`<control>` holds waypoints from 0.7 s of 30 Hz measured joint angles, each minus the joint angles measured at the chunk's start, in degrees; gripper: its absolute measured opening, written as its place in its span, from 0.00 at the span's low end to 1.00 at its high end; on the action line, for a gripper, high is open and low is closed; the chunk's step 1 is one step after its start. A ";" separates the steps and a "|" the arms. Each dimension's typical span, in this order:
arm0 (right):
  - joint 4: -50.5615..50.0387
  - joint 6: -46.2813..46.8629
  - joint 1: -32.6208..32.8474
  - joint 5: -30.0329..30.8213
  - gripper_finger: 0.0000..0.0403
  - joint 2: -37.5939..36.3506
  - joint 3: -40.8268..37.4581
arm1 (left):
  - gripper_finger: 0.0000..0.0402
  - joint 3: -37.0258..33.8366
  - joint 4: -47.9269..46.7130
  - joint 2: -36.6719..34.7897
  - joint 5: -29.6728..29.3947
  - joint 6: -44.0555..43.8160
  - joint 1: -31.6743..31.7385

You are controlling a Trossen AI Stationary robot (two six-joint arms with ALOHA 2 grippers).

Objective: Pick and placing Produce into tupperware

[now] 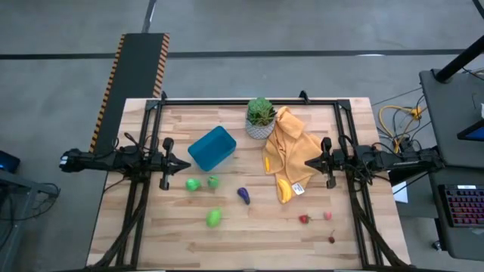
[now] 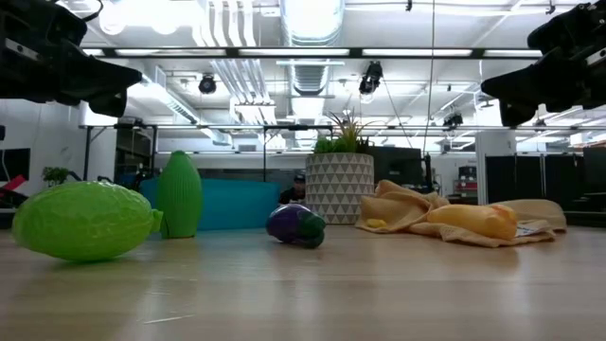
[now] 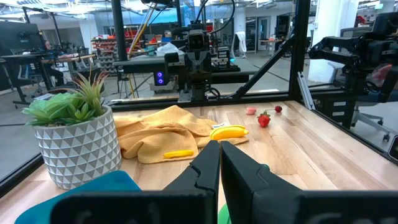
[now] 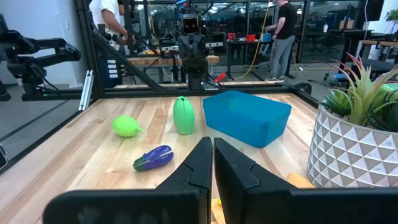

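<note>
The blue tupperware (image 1: 212, 148) sits left of the table's middle, open side up, also seen in the right wrist view (image 4: 247, 116). Three green pieces (image 1: 193, 183) (image 1: 213, 181) (image 1: 214, 218) and the purple eggplant (image 1: 243, 196) lie on the wood nearer the near edge. The yellow banana (image 1: 283, 190) rests at the near edge of a yellow cloth (image 1: 290, 147). Tiny red pieces (image 1: 304, 219) (image 1: 331, 239) lie toward the near right. My left gripper (image 1: 185, 164) hovers shut just left of the tupperware. My right gripper (image 1: 308, 162) hovers shut over the cloth's right side.
A white patterned pot with a green plant (image 1: 260, 119) stands by the far edge, between the tupperware and the cloth. A black frame (image 1: 249, 100) runs along the far and side edges. Bare wood lies along the near edge (image 1: 257, 249).
</note>
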 joint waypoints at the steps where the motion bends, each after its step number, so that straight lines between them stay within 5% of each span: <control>1: 0.02 0.00 0.00 0.00 0.02 0.00 0.02 | 0.00 0.00 0.00 -0.01 0.01 0.00 0.00; 21: 1.03 0.00 0.00 0.44 0.02 0.02 0.01 | 0.00 0.00 0.70 0.01 -0.09 0.36 0.00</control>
